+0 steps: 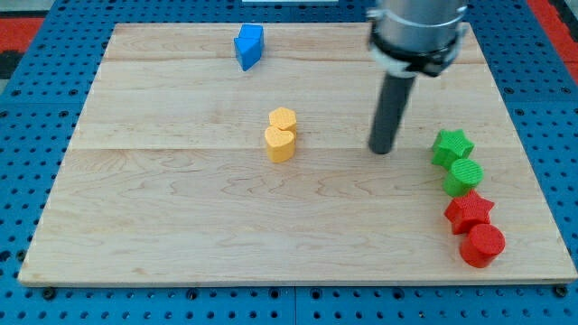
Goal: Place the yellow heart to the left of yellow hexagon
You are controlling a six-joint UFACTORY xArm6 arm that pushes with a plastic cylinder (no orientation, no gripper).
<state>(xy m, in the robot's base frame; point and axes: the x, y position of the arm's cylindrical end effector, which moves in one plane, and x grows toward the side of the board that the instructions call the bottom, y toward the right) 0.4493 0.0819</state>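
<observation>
The yellow hexagon sits near the middle of the wooden board. The yellow heart lies just below it, touching it. My tip rests on the board to the right of both yellow blocks, well apart from them, and to the left of the green star.
A blue block lies near the view's top edge. At the right, below the green star, stand a green round block, a red star and a red round block in a column. Blue pegboard surrounds the board.
</observation>
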